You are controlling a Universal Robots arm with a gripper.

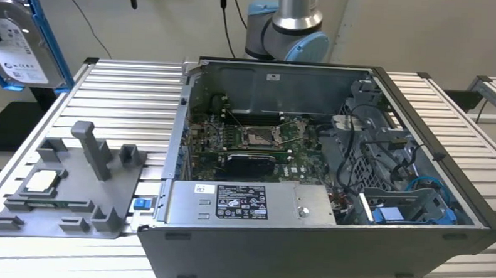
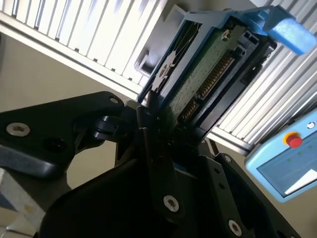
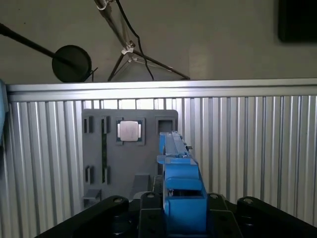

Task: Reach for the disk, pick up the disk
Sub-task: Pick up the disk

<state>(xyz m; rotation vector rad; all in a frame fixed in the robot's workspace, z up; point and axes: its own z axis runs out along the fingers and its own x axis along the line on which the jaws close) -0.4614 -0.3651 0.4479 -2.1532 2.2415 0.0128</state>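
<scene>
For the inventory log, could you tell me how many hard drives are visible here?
1: the disk, held by the gripper at the exterior view's upper left. Another could hide inside the computer case.

Pincer (image 3: 181, 210) clamped on disk (image 3: 174, 146), held aloft.

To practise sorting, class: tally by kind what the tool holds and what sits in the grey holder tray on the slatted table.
disk, held in the tool: 1
square silver chip: 1
thin green board, standing on edge: 1
Total: 3
</scene>
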